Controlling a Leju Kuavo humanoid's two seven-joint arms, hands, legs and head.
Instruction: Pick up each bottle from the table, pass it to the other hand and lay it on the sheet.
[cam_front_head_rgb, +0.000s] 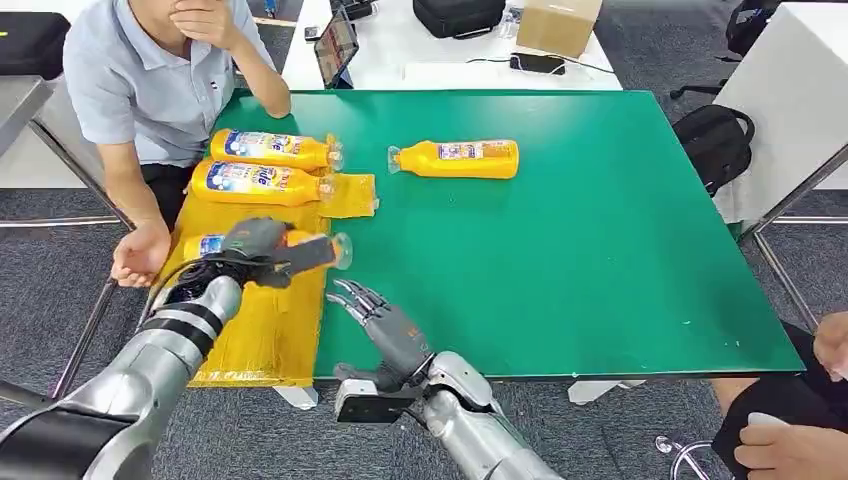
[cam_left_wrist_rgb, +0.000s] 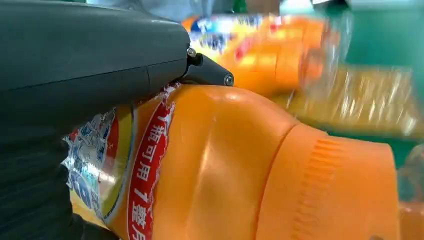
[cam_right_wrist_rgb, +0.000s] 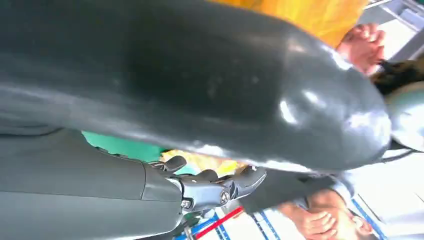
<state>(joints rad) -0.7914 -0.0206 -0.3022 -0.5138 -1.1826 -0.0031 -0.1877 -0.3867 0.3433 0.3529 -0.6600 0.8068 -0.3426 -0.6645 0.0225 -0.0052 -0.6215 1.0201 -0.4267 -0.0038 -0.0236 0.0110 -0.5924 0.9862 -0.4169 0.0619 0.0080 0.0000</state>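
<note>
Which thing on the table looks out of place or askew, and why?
The yellow sheet is askew: a rumpled flap sticks out onto the green table beside the two laid bottles. One bottle lies alone off the sheet.

The left arm reaches in from the lower left of the head view, silver with a black band near the wrist and a dark cable looping beside it. Its left robot hand (cam_front_head_rgb: 262, 247) is wrapped around an orange bottle (cam_front_head_rgb: 318, 248), fingers curled over the label end while the cap end sticks out toward the middle. In the left wrist view the thick grey thumb (cam_left_wrist_rgb: 90, 55) presses on top of the bottle's shoulder. The right arm comes up from the bottom centre, forearm angled up and to the left. The right robot hand (cam_front_head_rgb: 380, 322) holds nothing, its dark fingers (cam_front_head_rgb: 352, 296) spread and pointing toward the left hand.
</note>
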